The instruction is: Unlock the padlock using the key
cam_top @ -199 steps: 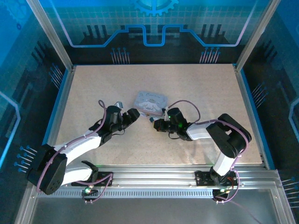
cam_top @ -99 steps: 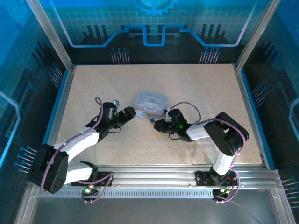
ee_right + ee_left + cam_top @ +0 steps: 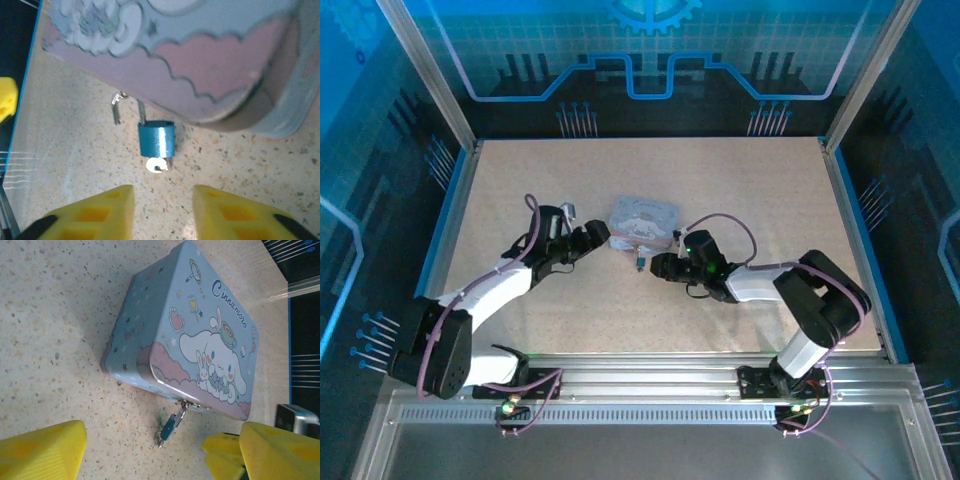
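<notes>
Standing apart at the bottom of the right wrist view, the yellow fingers of the right hand (image 3: 162, 202) are released and grasp nothing. Just above the gap between them lies the padlock (image 3: 156, 140), a small blue body on the speckled surface (image 3: 260, 165). The pale key (image 3: 157, 164) is sticking out of its lower end. Its shackle (image 3: 127, 106) hangs at the front edge of the pastel tin (image 3: 225, 60), and one leg looks free of the body.

In the left wrist view the left hand (image 3: 145, 447) is also released. Its fingers are wide apart at the lower corners, with the padlock (image 3: 168, 429) between them and a little above.

Compared with one second ago in the top view, the left hand (image 3: 598, 234) has moved toward the upper left, nearer the left end of the tin (image 3: 642, 218). The right hand (image 3: 658, 266) has kept almost the same place beside the padlock (image 3: 638, 262).
</notes>
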Motion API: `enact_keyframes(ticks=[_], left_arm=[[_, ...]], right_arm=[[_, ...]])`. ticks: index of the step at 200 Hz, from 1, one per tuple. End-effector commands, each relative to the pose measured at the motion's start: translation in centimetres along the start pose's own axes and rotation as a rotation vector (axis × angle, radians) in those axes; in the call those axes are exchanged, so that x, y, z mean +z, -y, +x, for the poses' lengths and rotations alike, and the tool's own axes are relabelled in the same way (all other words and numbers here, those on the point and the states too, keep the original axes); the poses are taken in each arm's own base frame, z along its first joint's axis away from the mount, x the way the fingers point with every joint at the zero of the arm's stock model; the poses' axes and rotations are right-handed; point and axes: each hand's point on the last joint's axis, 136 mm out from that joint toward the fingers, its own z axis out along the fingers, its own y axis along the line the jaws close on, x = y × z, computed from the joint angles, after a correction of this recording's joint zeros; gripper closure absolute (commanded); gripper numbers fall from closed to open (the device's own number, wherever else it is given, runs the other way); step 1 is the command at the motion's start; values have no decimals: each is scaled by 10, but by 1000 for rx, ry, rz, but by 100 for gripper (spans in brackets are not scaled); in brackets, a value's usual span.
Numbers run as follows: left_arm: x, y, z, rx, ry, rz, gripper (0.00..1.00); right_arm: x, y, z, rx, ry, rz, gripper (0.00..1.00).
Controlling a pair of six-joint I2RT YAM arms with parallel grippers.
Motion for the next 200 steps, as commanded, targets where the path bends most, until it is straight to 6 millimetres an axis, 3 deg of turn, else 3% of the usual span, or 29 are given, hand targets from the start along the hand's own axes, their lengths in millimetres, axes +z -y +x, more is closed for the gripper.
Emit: enact_keyframes(ticks=[1,56,96,151,200], left_arm=[[5,7,-9,67,-42,9,19],[42,10,-20,92,-139,18,20],[58,0,-21,87,-160,-15,23],[67,-26,-1,60,-213,-73,37],[66,-38,19,55,-222,-112,39]], right_arm=[[-10,0,-10,-60,26,-1,54],[-3,-26,-21,-43,10,-161,33],[2,-25,-34,-45,23,-176,32],[6,-16,-54,-113,42,-140,31],[15,-4,-71,-145,58,-156,31]])
